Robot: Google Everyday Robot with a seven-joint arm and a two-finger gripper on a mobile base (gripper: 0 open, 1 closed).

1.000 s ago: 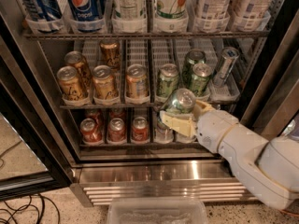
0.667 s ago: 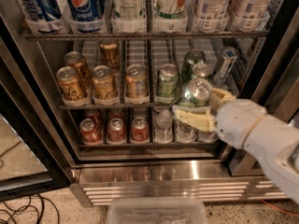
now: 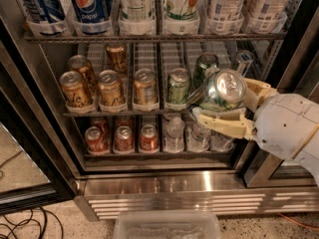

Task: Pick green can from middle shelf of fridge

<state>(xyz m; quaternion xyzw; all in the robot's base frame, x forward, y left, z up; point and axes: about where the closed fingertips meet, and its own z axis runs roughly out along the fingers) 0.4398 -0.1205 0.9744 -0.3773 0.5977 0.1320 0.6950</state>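
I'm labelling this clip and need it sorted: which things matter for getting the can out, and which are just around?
Job in hand:
gripper, shut on the green can, held in front of the middle shelf; fridge.

Just around:
brown cans, red cans, tall bottles, water bottles, plastic tub, cables.

Tilted green can [image 3: 227, 87] gripped by hand [image 3: 222, 103] before middle shelf [image 3: 114, 114].

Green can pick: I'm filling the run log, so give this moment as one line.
gripper: at right, shut on green can | can: tilted, top toward camera, in front of middle shelf, right side | fridge: door open
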